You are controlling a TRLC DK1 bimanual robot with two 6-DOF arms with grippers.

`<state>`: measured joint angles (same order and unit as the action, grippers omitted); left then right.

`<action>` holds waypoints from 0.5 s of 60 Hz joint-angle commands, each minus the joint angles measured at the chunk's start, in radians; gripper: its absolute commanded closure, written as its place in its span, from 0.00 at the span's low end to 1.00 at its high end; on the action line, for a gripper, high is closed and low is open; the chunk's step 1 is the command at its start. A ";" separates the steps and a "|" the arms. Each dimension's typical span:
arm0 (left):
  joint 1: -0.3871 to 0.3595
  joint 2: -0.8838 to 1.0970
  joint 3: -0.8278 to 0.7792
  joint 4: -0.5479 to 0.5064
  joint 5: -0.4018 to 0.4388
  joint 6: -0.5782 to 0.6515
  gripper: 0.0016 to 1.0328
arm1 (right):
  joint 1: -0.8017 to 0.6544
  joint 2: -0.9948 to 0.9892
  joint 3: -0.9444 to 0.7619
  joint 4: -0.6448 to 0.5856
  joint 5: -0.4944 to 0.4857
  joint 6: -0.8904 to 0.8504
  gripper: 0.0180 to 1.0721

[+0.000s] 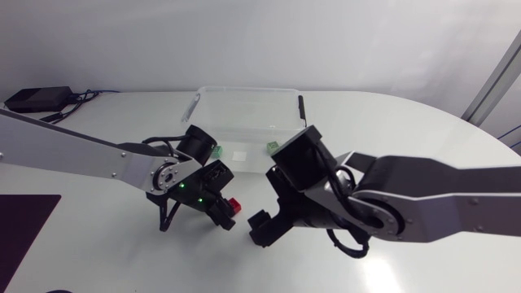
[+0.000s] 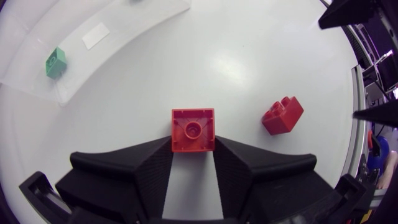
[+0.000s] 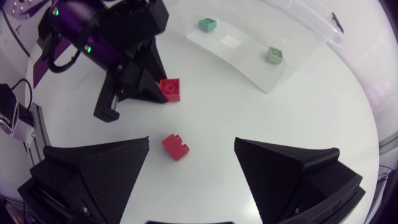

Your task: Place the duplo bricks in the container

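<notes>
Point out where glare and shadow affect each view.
Head view: soft even light, faint shadows on the table. Left wrist view: glare whitens the table ahead of the red brick in the left gripper. Right wrist view: glare washes the table beside the container; the loose brick barely shadows.

— What is the left gripper point(image 1: 225, 210) doing?
— It is pinching a red duplo brick point(image 2: 193, 129) between its fingertips.
— And the right gripper point(image 3: 192, 143)?
— It is hanging just right of it, fingers spreading wide.
</notes>
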<state>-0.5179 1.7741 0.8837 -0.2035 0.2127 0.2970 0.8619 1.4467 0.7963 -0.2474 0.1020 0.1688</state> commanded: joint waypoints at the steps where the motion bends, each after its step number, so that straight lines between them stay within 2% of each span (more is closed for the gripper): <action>1: 0.012 -0.076 -0.029 0.004 0.010 0.024 0.74 | -0.006 0.058 -0.043 0.042 -0.013 -0.068 0.06; 8: 0.032 -0.176 -0.043 -0.008 0.010 0.021 0.74 | -0.012 0.132 -0.049 0.088 -0.028 -0.107 0.06; 20: 0.073 -0.395 -0.020 -0.108 0.010 0.021 0.75 | -0.021 0.227 -0.031 0.142 -0.048 -0.157 0.06; 30: 0.128 -0.512 0.029 -0.139 0.008 0.019 0.74 | -0.029 0.239 -0.005 0.125 -0.091 -0.167 0.12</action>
<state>-0.4179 1.3083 0.8715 -0.3321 0.2127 0.2970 0.8448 1.6676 0.7704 -0.1234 0.0280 0.0227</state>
